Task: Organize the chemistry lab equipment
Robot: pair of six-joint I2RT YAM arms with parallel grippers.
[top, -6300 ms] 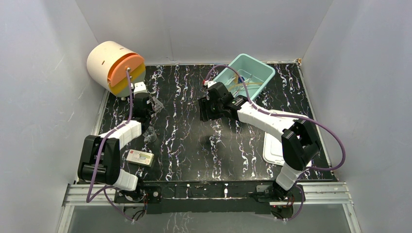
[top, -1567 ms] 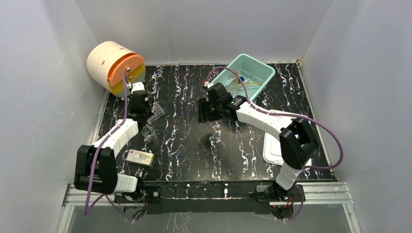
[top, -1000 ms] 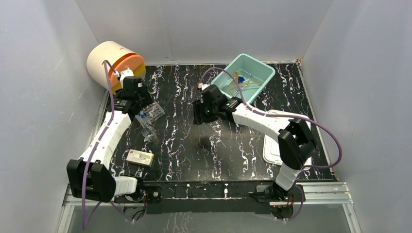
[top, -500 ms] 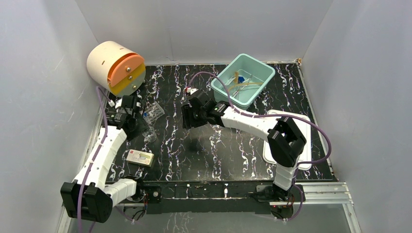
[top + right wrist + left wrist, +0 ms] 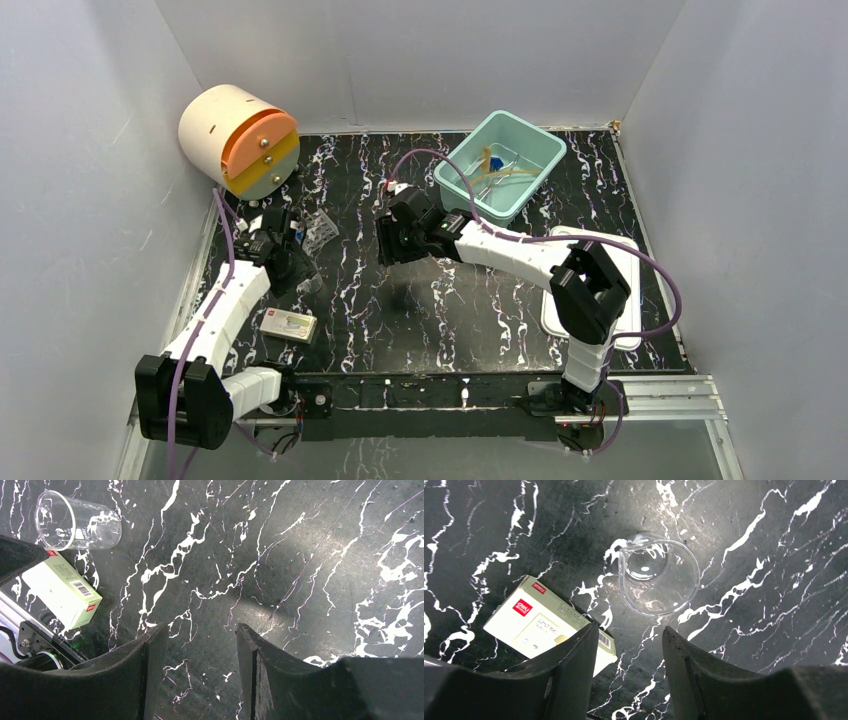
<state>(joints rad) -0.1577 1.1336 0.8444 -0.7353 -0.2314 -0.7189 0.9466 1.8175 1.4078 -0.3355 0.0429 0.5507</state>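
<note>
Beneath the left gripper (image 5: pixel 629 630), open-jawed and empty like the right gripper (image 5: pixel 200 630), a small clear beaker (image 5: pixel 659 575) stands upright beside the white packet (image 5: pixel 544 625): light, slick, probably fragile, best pinched gently across its wall.

Small clear beaker (image 5: pixel 656 575) sits near the flat-lying white packet (image 5: pixel 549 625) — the clear rack (image 5: pixel 320 228) lies farther back

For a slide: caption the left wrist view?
Open left gripper poised above a clear beaker and white box on the black table.
</note>
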